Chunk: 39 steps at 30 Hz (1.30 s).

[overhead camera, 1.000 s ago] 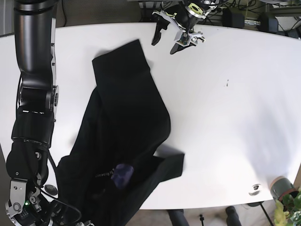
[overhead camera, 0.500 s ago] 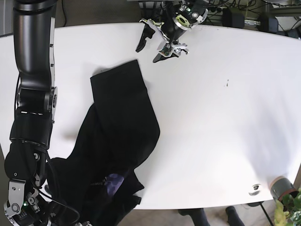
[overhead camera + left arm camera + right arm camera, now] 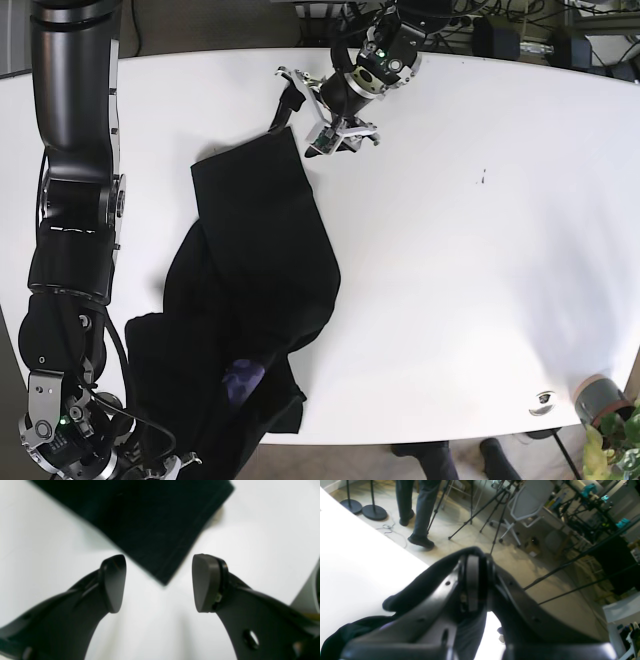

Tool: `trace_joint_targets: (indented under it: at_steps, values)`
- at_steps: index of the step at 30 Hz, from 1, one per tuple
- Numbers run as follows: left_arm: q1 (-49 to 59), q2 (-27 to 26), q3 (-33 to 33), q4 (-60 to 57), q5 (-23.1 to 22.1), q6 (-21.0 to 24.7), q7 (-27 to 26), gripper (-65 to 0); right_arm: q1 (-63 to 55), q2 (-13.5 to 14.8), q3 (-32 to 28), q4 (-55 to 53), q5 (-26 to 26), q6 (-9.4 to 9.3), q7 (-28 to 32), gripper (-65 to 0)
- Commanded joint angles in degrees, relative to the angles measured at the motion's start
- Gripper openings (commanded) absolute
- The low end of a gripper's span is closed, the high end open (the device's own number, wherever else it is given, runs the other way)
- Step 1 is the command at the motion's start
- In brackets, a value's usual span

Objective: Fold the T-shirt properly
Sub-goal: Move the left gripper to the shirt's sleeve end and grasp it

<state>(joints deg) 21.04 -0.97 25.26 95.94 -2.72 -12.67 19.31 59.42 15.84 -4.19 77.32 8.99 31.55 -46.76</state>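
The black T-shirt (image 3: 260, 250) lies on the table at its far end, while my right gripper holds its near end up high. Its far corner (image 3: 163, 580) sits just between the pads (image 3: 113, 582) of my open left gripper (image 3: 298, 130), not touching them. In the right wrist view my right gripper (image 3: 472, 592) is shut on black T-shirt fabric (image 3: 352, 635) high above the table's front edge. In the base view that gripper is partly visible beside the bunched cloth at the bottom left.
The white table (image 3: 480, 280) stretches bare to the right of the shirt. A small round object (image 3: 543, 402) and a plant pot (image 3: 600, 400) sit at the front right corner. A person's legs (image 3: 420, 512), tripods and a chair (image 3: 530, 502) stand beyond the front edge.
My left gripper has moved left and toward the front to the shirt's far corner. The shirt has been pulled toward the front left, and its spread lower part has bunched up at the table edge.
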Motion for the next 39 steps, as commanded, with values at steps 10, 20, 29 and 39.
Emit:
trace_joint_targets:
  at_steps: [10,20,29,39]
  values:
    - [-5.43,1.19,1.87,-4.91,-0.58,-0.48,4.56,-26.9,2.43,0.3,0.36,1.05,0.28,-0.47,1.71,-62.9]
    - [-10.27,2.95,2.92,-12.91,-0.58,-0.48,4.56,-26.9,2.25,0.03,0.36,1.05,0.63,-0.39,1.71,-62.9]
    - [-14.66,3.48,5.56,-19.33,-0.58,-0.48,4.56,-31.8,2.25,0.03,0.36,1.05,0.72,-0.39,1.71,-62.9]
    - [-16.42,3.3,4.68,-22.93,-0.58,-0.39,4.47,-65.0,2.25,0.03,0.45,1.05,0.54,-0.39,1.71,-62.9]
